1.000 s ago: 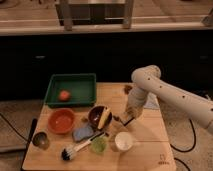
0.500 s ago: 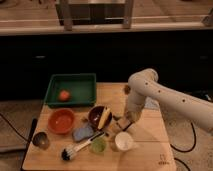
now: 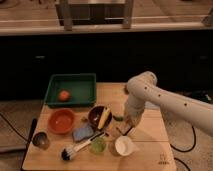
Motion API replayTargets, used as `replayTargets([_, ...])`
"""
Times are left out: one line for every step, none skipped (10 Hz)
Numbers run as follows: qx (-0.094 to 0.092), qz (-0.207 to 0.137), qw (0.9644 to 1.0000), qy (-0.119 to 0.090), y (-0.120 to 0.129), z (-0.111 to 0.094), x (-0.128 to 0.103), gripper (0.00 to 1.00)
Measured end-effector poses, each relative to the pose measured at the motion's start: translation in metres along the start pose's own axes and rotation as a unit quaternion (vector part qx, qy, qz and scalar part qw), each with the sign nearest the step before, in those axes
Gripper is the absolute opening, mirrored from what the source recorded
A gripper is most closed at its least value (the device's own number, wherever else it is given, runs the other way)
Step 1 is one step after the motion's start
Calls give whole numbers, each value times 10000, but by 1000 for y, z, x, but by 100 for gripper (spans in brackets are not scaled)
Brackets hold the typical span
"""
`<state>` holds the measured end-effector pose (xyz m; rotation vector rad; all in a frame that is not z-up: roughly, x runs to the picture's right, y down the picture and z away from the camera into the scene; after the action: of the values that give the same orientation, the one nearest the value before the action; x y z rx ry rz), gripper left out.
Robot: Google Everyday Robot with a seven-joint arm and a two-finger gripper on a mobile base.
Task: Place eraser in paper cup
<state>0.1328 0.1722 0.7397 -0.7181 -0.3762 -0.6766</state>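
The gripper (image 3: 125,130) hangs low toward the tabletop's (image 3: 150,145) front right; its jaws are shut, and I cannot spot the eraser. The small white paper cup (image 3: 123,146) waits just below, near the front edge, mouth up to receive.

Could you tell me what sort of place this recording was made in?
Probably a lab mock-up of a kitchen: a wooden table crowded with a green tray, orange bowl and paper cup, cables on the floor, the gripper above the table.
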Motion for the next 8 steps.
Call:
replayTargets([19, 14, 10000, 6, 0, -2, 1, 0])
replayTargets([22, 25, 10000, 19, -4, -4, 5, 0])
replayTargets([11, -2, 10000, 25, -10, -7, 8, 0])
replayTargets([8, -19, 10000, 35, -14, -10, 11, 0])
replayTargets([4, -32, 10000, 34, -13, -13, 13, 0])
replayTargets([11, -70, 10000, 25, -14, -16, 14, 0])
replayTargets([5, -139, 9999, 14, -15, -19, 12, 0])
replayTargets([-9, -232, 9997, 1, -13, -22, 11, 0])
